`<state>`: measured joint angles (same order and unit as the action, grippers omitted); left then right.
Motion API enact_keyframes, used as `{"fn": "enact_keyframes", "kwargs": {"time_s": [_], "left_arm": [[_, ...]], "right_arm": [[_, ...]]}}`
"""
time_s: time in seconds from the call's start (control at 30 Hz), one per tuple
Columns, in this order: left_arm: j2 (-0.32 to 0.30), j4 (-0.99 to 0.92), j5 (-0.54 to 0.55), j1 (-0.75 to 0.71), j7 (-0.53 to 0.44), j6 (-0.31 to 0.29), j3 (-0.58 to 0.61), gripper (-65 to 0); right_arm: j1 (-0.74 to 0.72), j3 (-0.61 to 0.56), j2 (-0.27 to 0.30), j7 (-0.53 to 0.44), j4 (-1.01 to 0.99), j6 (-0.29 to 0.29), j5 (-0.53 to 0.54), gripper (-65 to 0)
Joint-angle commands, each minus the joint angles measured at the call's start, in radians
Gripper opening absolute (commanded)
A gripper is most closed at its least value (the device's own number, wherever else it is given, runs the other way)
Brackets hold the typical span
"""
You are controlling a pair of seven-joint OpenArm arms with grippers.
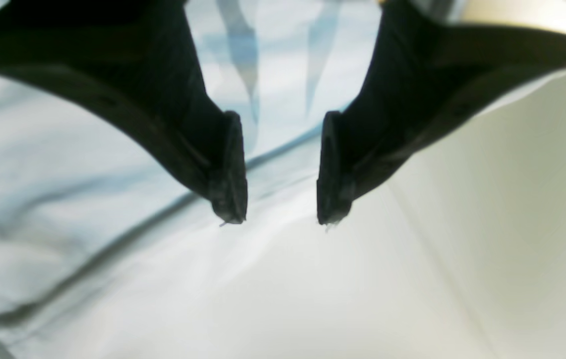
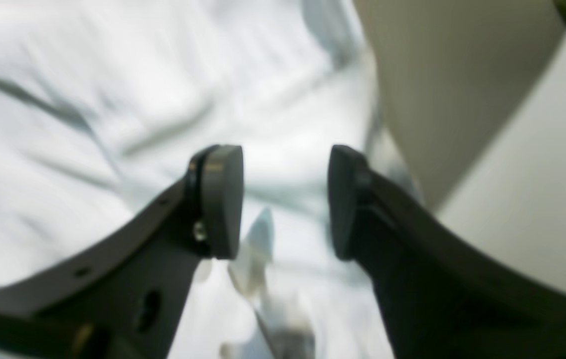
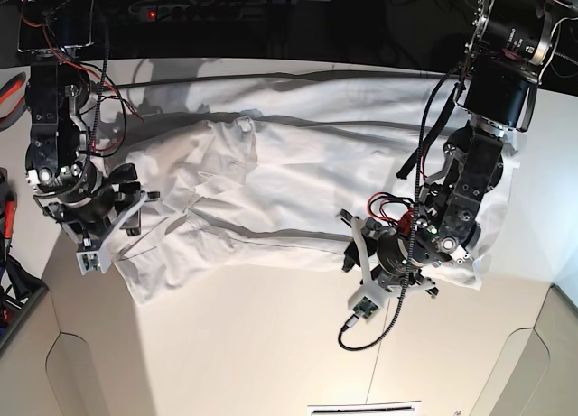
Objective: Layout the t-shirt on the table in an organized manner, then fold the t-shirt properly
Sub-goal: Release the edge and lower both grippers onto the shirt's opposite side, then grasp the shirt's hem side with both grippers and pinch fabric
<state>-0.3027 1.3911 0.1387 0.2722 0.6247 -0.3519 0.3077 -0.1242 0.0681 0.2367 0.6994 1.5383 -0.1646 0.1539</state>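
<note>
The table (image 3: pixel 271 353) presents a bare off-white area along the near edge in the base view. Beyond it, the t-shirt (image 3: pixel 298 190) lies spread sideways across the middle of the table, wrinkled, with a long fold ridge running along its near part.

The left gripper (image 1: pixel 282 172) is positioned over the shirt's near hem at the base view's right. Its jaws stand apart with nothing between them; cloth and bare table show through the gap.

The right gripper (image 2: pixel 285 202) is positioned over the opposite end of the shirt, at the base view's left. Its jaws stand apart and empty, with rumpled white cloth below them.

A thin dark seam line (image 3: pixel 298 74) runs front to back across the bare table on the shirt's near side
</note>
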Motion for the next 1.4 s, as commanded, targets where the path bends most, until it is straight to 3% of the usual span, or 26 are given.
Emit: {"fn": "enact_keyframes", "kwargs": {"time_s": [0.0, 0.23, 0.37, 0.53, 0.6, 0.67, 0.87, 1.3, 1.37], "left_arm": [[-0.016, 0.015, 0.006, 0.021, -0.019, 0.004, -0.024, -38.1], [-0.031, 0.015, 0.029, 0.021, -0.018, 0.000, -0.102, -38.1], [-0.031, 0.015, 0.029, 0.016, -0.015, 0.000, -0.103, -38.1], [-0.030, 0.015, 0.029, 0.007, -0.016, 0.000, -0.103, -38.1], [-0.030, 0.015, 0.029, 0.007, -0.016, 0.000, -0.103, -38.1], [-0.030, 0.015, 0.029, 0.007, -0.016, 0.000, -0.103, -38.1], [-0.030, 0.015, 0.029, 0.007, -0.015, 0.000, -0.103, -38.1], [-0.030, 0.015, 0.029, 0.002, -0.015, 0.000, -0.103, -38.1], [-0.030, 0.015, 0.029, 0.002, -0.015, 0.000, -0.104, -38.1]], "right_arm": [[-0.034, 0.004, -0.013, -0.018, 0.011, 0.000, 0.014, -38.7], [-0.144, 0.004, -0.126, -0.019, -0.200, 0.004, 0.023, -38.7], [-0.194, 0.005, -0.164, -0.021, -0.364, 0.028, 0.023, -38.7], [-0.205, 0.005, -0.201, -0.036, -0.411, 0.026, 0.070, -38.8], [-0.205, 0.005, -0.212, -0.056, -0.411, 0.004, 0.094, -47.1], [-0.206, 0.005, -0.224, -0.084, -0.411, 0.004, 0.101, -64.7], [-0.235, 0.004, -0.240, -0.132, -0.411, 0.004, 0.097, -65.0], [-0.463, 0.003, -0.240, -0.241, -0.417, 0.000, 0.050, -65.0], [-0.485, 0.003, -0.240, -0.240, -0.417, 0.000, 0.043, -53.7]]}}
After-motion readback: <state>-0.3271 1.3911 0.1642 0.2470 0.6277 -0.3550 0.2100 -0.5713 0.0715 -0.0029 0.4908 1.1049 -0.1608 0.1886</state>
